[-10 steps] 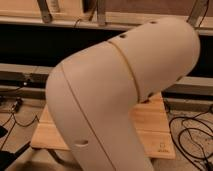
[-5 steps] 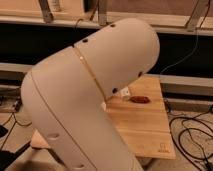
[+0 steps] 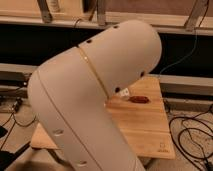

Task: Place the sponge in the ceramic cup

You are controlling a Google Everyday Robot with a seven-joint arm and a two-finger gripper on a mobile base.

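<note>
Tool out of sight, perhaps behind arm (image 3: 95, 95); mark (image 3: 161, 147) on table (image 3: 145, 125) unreadable.

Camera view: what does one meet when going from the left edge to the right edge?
Floor cables → the robot's big white arm → a small reddish-brown thing lying on the wooden table → more floor cables. The gripper is not in view; it is somewhere outside this picture or behind the arm.

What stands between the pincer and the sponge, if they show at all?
It cannot be told: the arm fills most of the view, and pincer, sponge and cup are out of sight. On the table a small reddish thing shows beside the arm.
</note>
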